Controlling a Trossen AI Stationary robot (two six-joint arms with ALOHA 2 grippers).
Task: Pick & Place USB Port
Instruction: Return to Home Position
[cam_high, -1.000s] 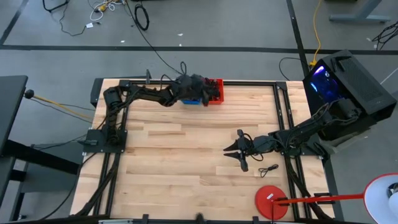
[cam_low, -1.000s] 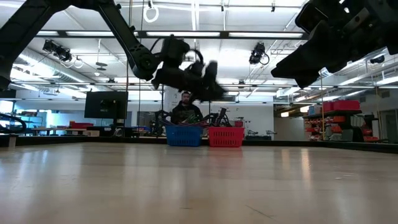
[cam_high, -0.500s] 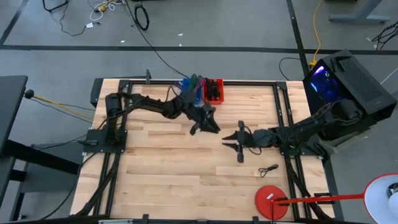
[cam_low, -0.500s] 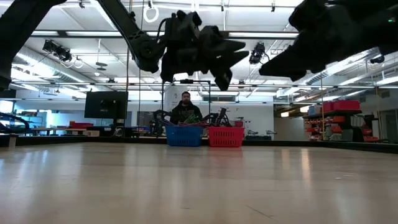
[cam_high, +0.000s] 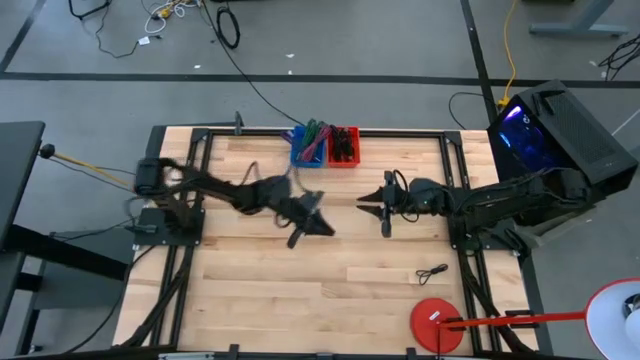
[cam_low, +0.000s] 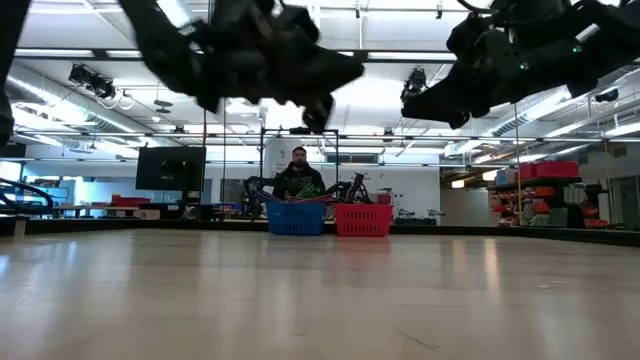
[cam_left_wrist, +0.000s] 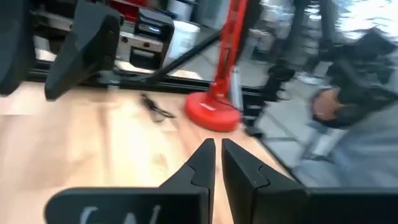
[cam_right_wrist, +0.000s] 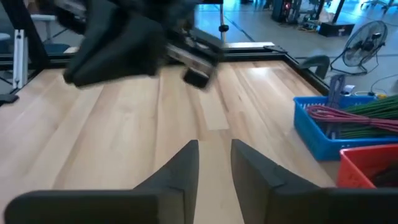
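My left gripper (cam_high: 312, 228) (cam_left_wrist: 217, 163) hangs above the table's middle. Its fingers stand close together with only a thin slit and nothing between them. My right gripper (cam_high: 383, 208) (cam_right_wrist: 214, 163) hovers just to its right, open and empty. A blue basket (cam_high: 308, 146) (cam_right_wrist: 336, 127) full of coloured cables and a red basket (cam_high: 344, 146) stand at the far edge. A small dark cable piece (cam_high: 432, 272) (cam_left_wrist: 155, 107) lies on the wood near the right front. I cannot tell which of these is the USB port.
A red round stand base (cam_high: 435, 322) (cam_left_wrist: 210, 115) sits at the near right corner. Black frame rails (cam_high: 455, 190) run along the table's sides. A person sits behind the baskets (cam_low: 298, 172). Bare wood lies between the two arms and toward the near edge.
My left gripper has swung from over the blue basket toward the table's middle and near side, turning as it went, and its fingers have drawn together with nothing seen between them. My right gripper has moved toward the far edge, staying open.
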